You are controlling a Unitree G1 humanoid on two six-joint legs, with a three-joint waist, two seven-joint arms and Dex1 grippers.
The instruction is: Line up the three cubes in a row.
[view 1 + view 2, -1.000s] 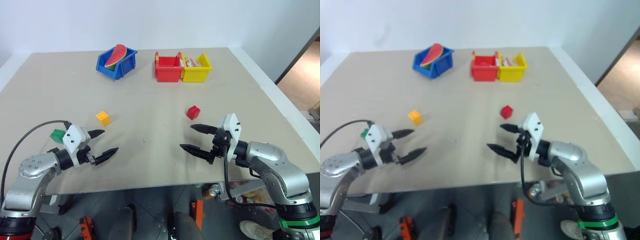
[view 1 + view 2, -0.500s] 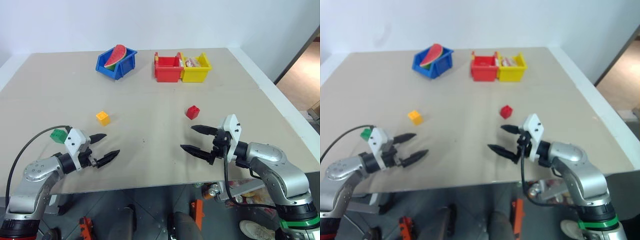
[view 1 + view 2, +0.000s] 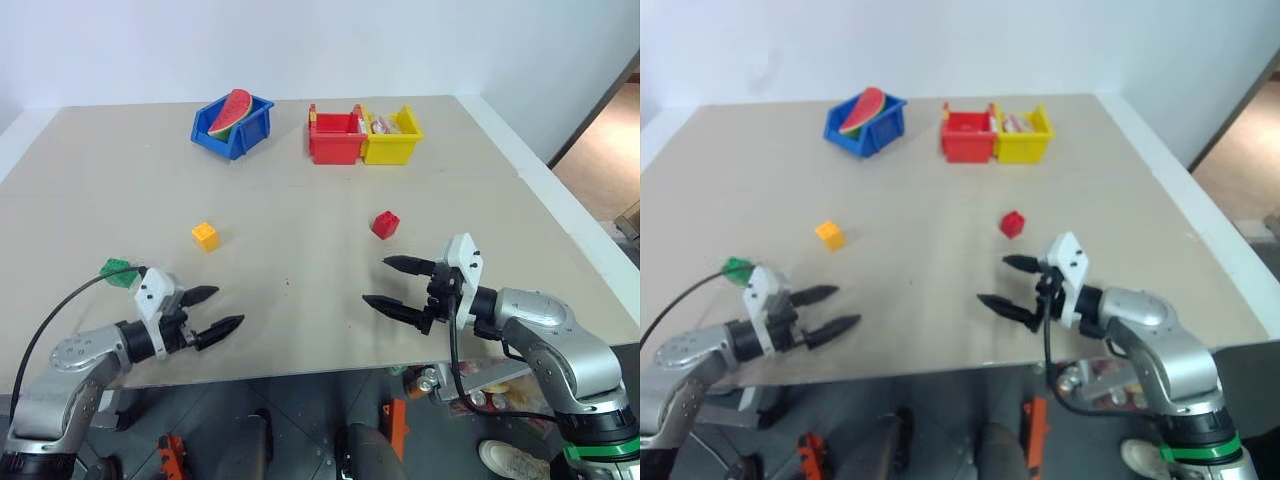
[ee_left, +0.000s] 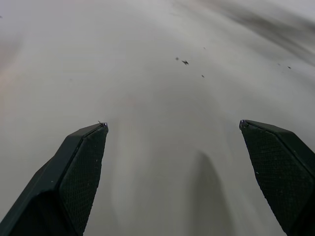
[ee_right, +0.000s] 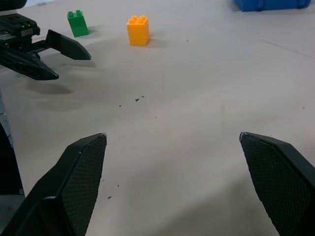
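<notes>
Three studded cubes lie apart on the tan table (image 3: 300,200). The green cube (image 3: 117,271) is at the left, just behind my left wrist. The yellow-orange cube (image 3: 206,236) sits further in, and the red cube (image 3: 385,224) lies right of centre. My left gripper (image 3: 225,307) hovers low near the front edge, open and empty, pointing toward the middle. My right gripper (image 3: 375,281) is open and empty too, in front of the red cube and pointing left. The right wrist view shows the green cube (image 5: 77,23), the yellow-orange cube (image 5: 138,30) and my left gripper (image 5: 74,67) beyond its own fingers (image 5: 78,172).
At the back of the table stand a blue bin (image 3: 232,127) holding a watermelon slice, a red bin (image 3: 337,137) and a yellow bin (image 3: 392,135). The table's front edge (image 3: 300,372) runs just below both grippers. A grey cable (image 3: 60,300) loops from my left arm.
My left gripper has sunk lower, drawn back toward the front edge and rolled a little, uncovering the green cube. The right gripper and all three cubes have kept still.
</notes>
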